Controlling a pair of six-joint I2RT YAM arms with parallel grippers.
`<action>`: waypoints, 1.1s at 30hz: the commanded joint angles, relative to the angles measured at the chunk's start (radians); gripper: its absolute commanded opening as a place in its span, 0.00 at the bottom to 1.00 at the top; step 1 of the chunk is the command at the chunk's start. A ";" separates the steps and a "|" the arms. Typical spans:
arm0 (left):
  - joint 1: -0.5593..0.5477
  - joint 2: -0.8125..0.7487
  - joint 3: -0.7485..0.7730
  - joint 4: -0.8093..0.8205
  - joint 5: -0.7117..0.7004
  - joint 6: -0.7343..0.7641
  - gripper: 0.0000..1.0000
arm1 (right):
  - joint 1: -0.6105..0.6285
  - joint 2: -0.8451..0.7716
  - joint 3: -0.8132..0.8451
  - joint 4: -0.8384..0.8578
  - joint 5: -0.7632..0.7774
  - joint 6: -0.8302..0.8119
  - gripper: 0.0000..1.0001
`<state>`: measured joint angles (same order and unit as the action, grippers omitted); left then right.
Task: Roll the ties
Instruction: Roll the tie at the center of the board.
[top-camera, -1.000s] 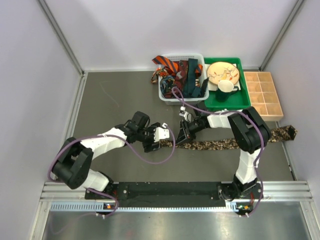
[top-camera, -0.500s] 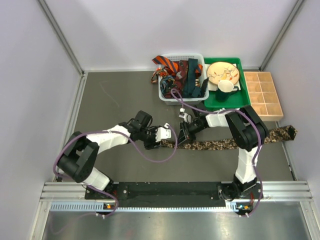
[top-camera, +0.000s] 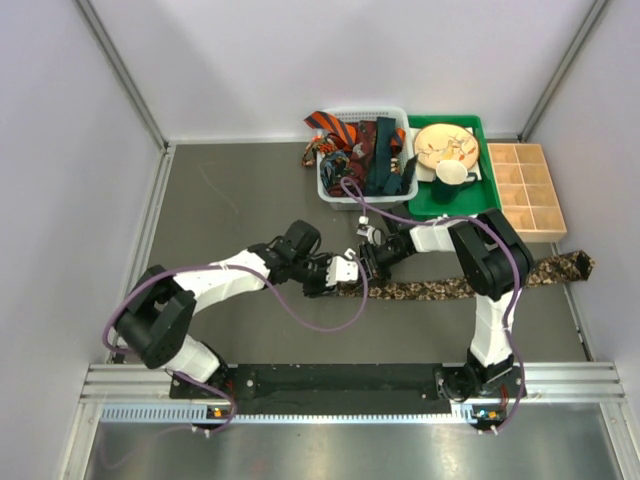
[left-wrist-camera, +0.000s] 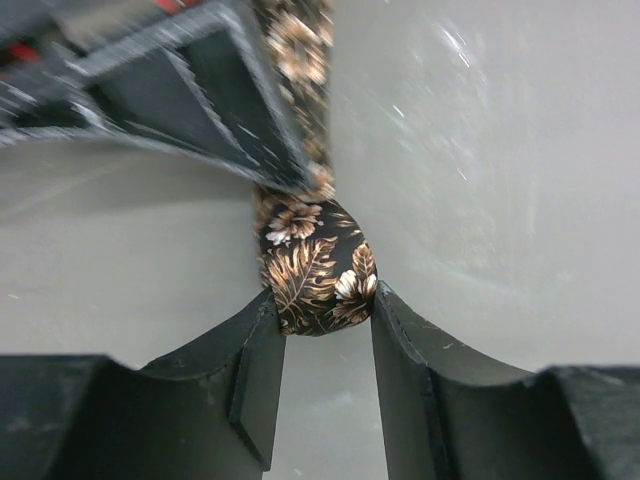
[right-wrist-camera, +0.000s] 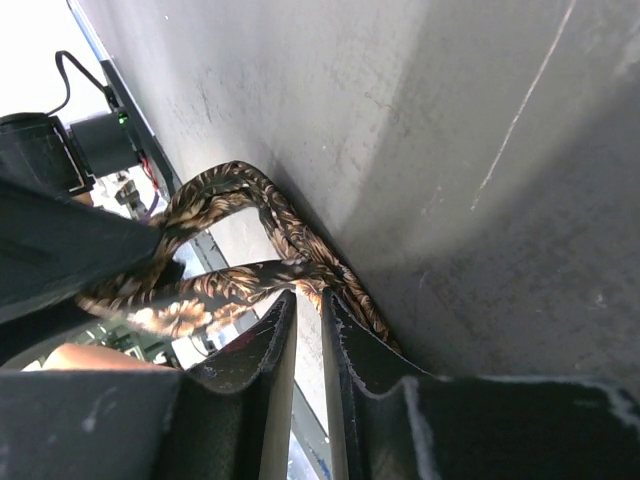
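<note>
The fingers of the left gripper clench the small rolled end of the brown-black leaf-patterned fabric tie at mid-frame. The right gripper pinches its strip just beside. Judging by this, rolling has barely started: most of its length lies flat toward the right edge, and other ties fill the white plastic mesh basket.

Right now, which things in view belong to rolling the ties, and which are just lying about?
For the job:
- brown-black leaf-print fabric tie, stretched flat, one end rolled up
- orange-striped, dark red and teal fabric ties, heaped in the white plastic mesh basket

Lying about:
- green plastic tray
- patterned round plate
- dark green mug
- wooden compartment box
</note>
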<state>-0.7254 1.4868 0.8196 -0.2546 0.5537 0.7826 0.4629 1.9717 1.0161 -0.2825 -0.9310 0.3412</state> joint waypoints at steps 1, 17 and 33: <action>-0.012 0.062 0.105 0.067 0.017 -0.118 0.43 | 0.011 0.021 0.021 -0.001 0.083 -0.042 0.17; -0.072 0.191 0.185 0.025 -0.071 -0.106 0.39 | -0.075 -0.191 -0.004 -0.259 0.084 -0.207 0.28; -0.098 0.285 0.269 -0.015 -0.084 -0.100 0.42 | -0.124 -0.169 -0.030 -0.089 -0.101 -0.087 0.58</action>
<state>-0.8139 1.7573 1.0477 -0.2615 0.4587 0.6762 0.3374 1.7672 0.9691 -0.4873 -0.9573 0.2039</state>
